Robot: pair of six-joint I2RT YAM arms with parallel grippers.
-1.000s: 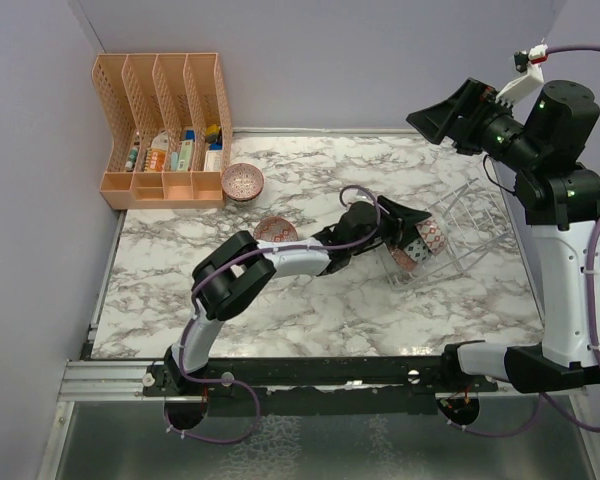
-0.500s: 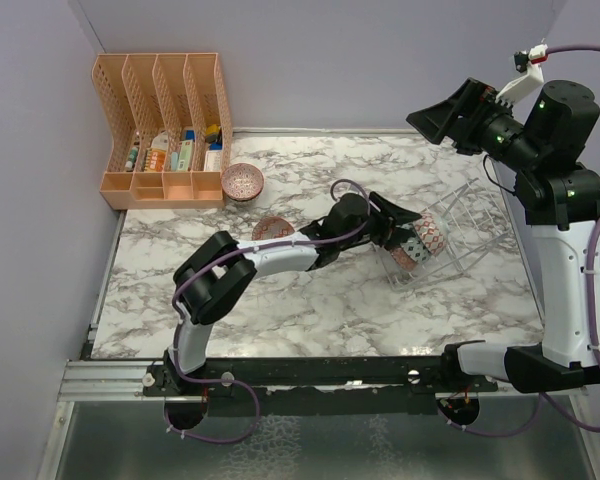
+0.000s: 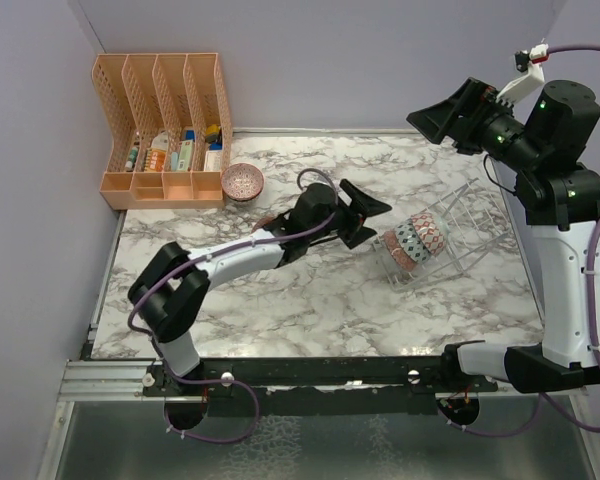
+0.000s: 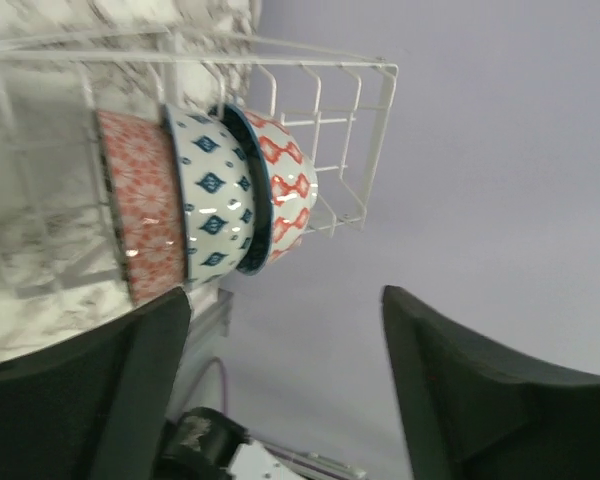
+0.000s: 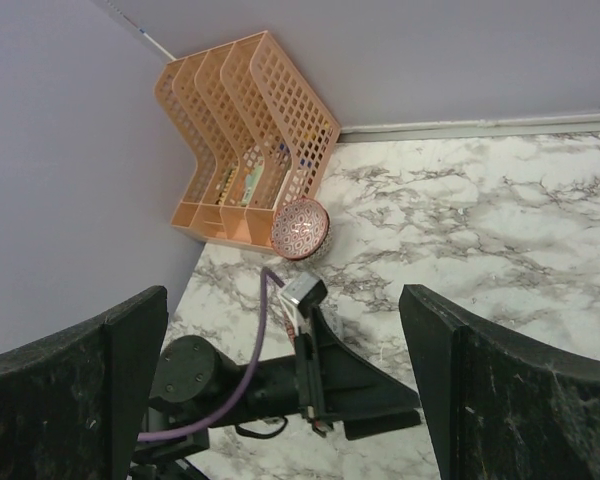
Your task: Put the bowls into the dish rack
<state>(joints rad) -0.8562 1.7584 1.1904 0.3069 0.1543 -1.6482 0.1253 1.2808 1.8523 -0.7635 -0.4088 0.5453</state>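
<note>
The clear wire dish rack (image 3: 468,222) lies tilted at the right of the marble table. It holds three patterned bowls (image 3: 412,241) on edge. They also show in the left wrist view: a red-orange one (image 4: 142,218), a white one with blue diamonds (image 4: 212,200) and a white one with red zigzags (image 4: 288,182). My left gripper (image 3: 370,220) is open and empty, just left of the rack. A pink-red bowl (image 3: 242,181) sits by the organizer. Another reddish bowl (image 3: 268,221) is mostly hidden under my left arm. My right gripper (image 3: 442,112) is open and empty, raised high above the back right.
An orange slotted file organizer (image 3: 165,130) with small items stands at the back left corner; it also shows in the right wrist view (image 5: 248,150), with the pink-red bowl (image 5: 300,228) in front. Walls close the left, back and right sides.
My left gripper has pulled back to the left out of the rack, leaving the third bowl in it. The right arm has not moved.
</note>
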